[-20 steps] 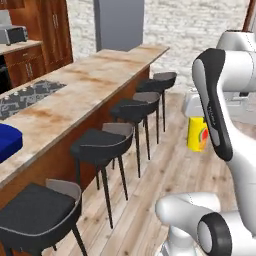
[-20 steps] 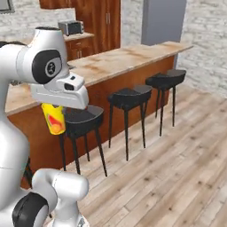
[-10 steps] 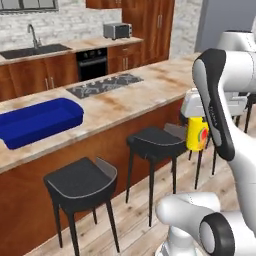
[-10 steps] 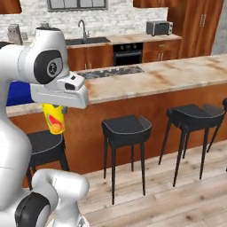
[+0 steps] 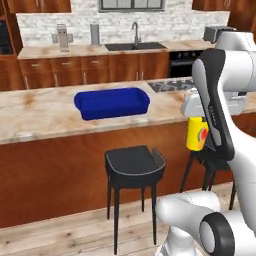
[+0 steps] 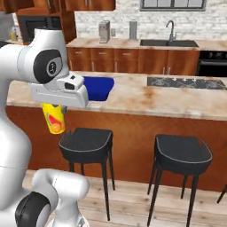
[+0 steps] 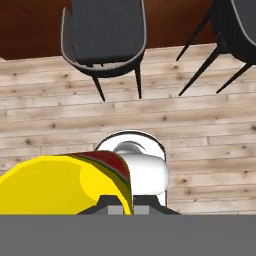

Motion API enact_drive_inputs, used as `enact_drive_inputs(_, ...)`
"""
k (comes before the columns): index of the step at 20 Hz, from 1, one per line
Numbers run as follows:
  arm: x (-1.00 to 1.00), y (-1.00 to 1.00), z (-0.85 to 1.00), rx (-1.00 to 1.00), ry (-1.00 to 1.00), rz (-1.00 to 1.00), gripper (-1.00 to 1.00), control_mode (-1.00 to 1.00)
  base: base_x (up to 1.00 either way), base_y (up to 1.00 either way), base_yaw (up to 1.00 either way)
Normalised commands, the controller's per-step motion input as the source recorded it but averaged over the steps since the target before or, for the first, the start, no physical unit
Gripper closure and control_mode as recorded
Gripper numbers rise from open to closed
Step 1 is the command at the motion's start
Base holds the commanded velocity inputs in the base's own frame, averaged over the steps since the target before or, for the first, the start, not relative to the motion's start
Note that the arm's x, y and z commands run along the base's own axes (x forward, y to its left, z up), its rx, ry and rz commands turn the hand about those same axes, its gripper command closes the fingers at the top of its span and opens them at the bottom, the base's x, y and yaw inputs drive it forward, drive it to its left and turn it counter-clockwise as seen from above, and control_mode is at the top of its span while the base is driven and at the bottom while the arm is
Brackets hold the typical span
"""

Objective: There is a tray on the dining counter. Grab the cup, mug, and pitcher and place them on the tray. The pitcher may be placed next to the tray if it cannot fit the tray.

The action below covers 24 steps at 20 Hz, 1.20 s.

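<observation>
My gripper (image 5: 197, 125) is shut on the cup (image 5: 196, 134), a small yellow tumbler with a red-orange mark, and holds it in the air in front of the dining counter (image 5: 40, 112). From the right, the cup (image 6: 54, 118) hangs under the gripper (image 6: 56, 110), below counter height. The hand view has the cup (image 7: 65, 185) large between the fingertips of the gripper (image 7: 122, 207), over the wooden floor. The blue tray (image 5: 112, 102) lies bare on the marble top, left of the cup and beyond it; the same tray (image 6: 98, 87) peeks from behind the arm. The mug and pitcher are out of view.
Dark stools (image 5: 134, 162) (image 6: 86, 141) (image 6: 182, 153) (image 7: 105, 32) stand along the counter's wood front. A cooktop (image 6: 181, 82) is set into the dining counter (image 6: 155, 95) right of the tray. The back counter with its sink (image 5: 135, 46) runs along the far wall.
The whole picture has shifted as the base turned and drove along the counter; the blue tray has come into the middle of the left view. The cup stays in the shut gripper.
</observation>
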Motion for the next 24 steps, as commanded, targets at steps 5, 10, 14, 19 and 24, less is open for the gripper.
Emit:
enact_drive_inputs(5,0.0,0.0,0.0,0.0,0.0,0.0,1.0,1.0,0.25,0.0,0.62)
enact_drive_inputs(10,0.0,0.0,0.0,0.0,0.0,0.0,1.0,1.0,0.49,0.09,0.06)
enact_drive_inputs(14,0.0,0.0,0.0,0.0,0.0,0.0,1.0,1.0,0.61,0.16,-0.06)
enact_drive_inputs(19,0.0,0.0,0.0,0.0,0.0,0.0,1.0,1.0,0.52,0.4,-0.15)
enact_drive_inputs(24,0.0,0.0,0.0,0.0,0.0,0.0,1.0,1.0,0.39,0.63,-0.22)
